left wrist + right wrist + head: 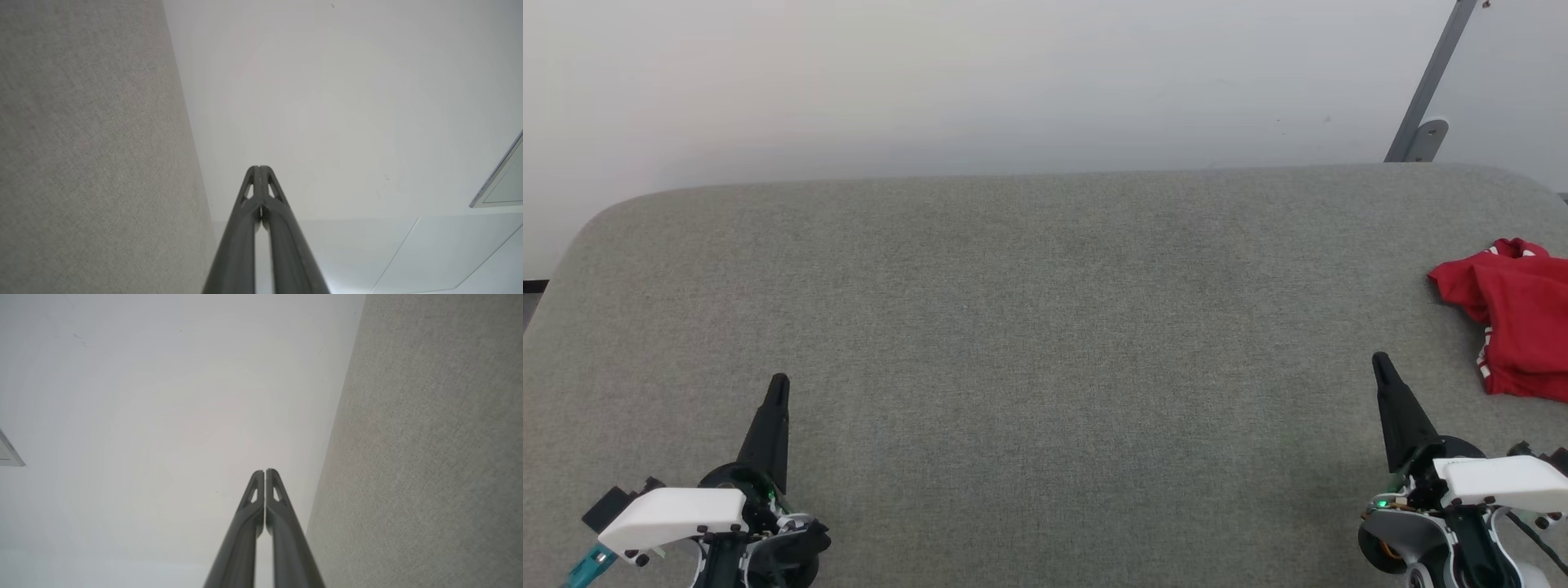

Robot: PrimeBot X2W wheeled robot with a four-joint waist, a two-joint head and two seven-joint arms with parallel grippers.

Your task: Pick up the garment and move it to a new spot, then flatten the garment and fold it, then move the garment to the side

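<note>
The garment is a red bundle with a bit of red-white stripe trim, lying at the right edge of the grey fabric table and partly cut off by the head view's border. My right gripper is shut and holds nothing, a short way left of and nearer than the garment, not touching it. Far across the table at the lower left, my left gripper is shut and holds nothing too. In the wrist views both pairs of dark fingers, left and right, are pressed together and point at a pale wall.
A white wall rises behind the table's rounded far edge. A grey metal strut with a bracket leans at the upper right. The grey table surface runs along the left wrist view's left side and the right wrist view's right side.
</note>
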